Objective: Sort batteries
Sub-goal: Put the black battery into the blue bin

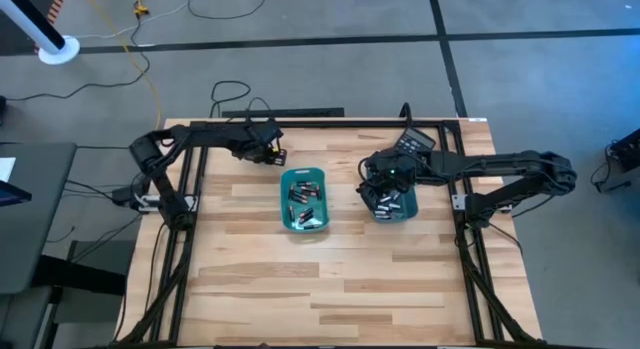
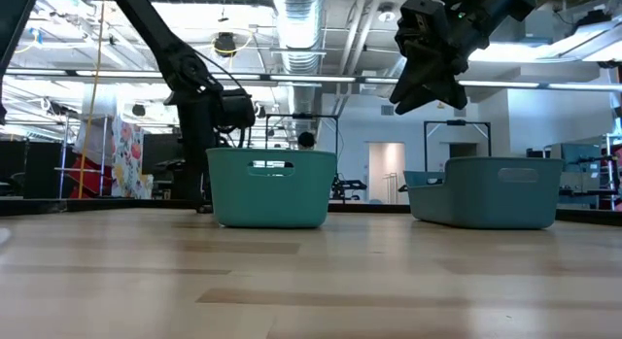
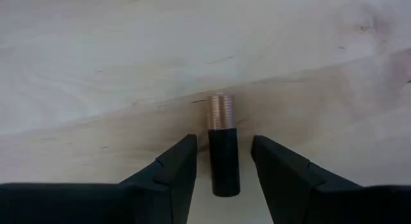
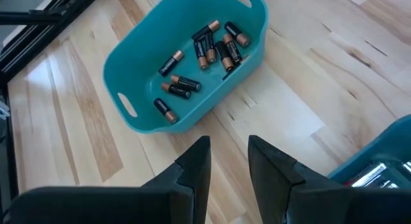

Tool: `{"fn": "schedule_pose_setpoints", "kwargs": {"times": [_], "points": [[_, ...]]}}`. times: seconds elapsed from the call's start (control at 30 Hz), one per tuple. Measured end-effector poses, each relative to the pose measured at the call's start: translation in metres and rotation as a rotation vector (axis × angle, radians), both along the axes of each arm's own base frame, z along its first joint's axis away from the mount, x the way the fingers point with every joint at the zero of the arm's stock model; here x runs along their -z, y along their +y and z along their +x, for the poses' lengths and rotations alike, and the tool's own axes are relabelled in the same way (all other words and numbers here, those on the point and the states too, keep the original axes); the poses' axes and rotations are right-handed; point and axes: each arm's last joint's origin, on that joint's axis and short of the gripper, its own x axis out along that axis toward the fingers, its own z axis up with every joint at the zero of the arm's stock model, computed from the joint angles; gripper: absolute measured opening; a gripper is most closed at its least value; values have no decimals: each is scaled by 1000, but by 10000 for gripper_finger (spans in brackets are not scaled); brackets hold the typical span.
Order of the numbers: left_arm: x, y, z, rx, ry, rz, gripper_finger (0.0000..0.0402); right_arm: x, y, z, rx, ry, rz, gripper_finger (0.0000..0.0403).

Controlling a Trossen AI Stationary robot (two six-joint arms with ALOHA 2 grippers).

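While my left end effector point(image 3: 223, 161) straddles a battery point(image 3: 223, 146) on the table point(image 3: 96, 70), fingers apart and not touching it, the battery's near end is in plain sight.

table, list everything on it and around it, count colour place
trays: two, teal; one mid-table, one to its right under the right arm
batteries in the middle tray: about ten, black with copper ends, loose on its floor
batteries in the right tray: several, mostly hidden by the arm, no count possible
battery: one, black with a copper end, lying on the wood between the left jaws, not touched
calculator: one, black, far edge of the table behind the right tray
table: one, light wood, black frame
cables: yellow and black, on the grey floor beyond the table
left gripper: black, low at the far left of the table, jaws open either side of the battery
right gripper: black, raised over the right tray, jaws apart, empty
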Motion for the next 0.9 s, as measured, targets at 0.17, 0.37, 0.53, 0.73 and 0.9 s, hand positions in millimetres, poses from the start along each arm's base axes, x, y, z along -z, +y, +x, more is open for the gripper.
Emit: {"fn": "schedule_pose_setpoints", "kwargs": {"times": [0.17, 0.37, 0.53, 0.73, 0.9], "points": [[3, -6, 2, 15, 23, -28, 131, 0, -4, -1, 5, 1, -9, 122], [-3, -13, 0, 87, 45, -44, 44, 0, -8, -1, 20, 0, -11, 122], [-21, -23, -3, 135, 31, -46, 38, 0, -8, -1, 20, -2, -11, 122], [-73, -45, -21, 158, -16, 29, 38, 0, -6, -1, 12, -2, -11, 122], [-119, -73, -35, 197, -167, 129, 38, 0, -6, -1, 13, -3, -11, 122]]}}
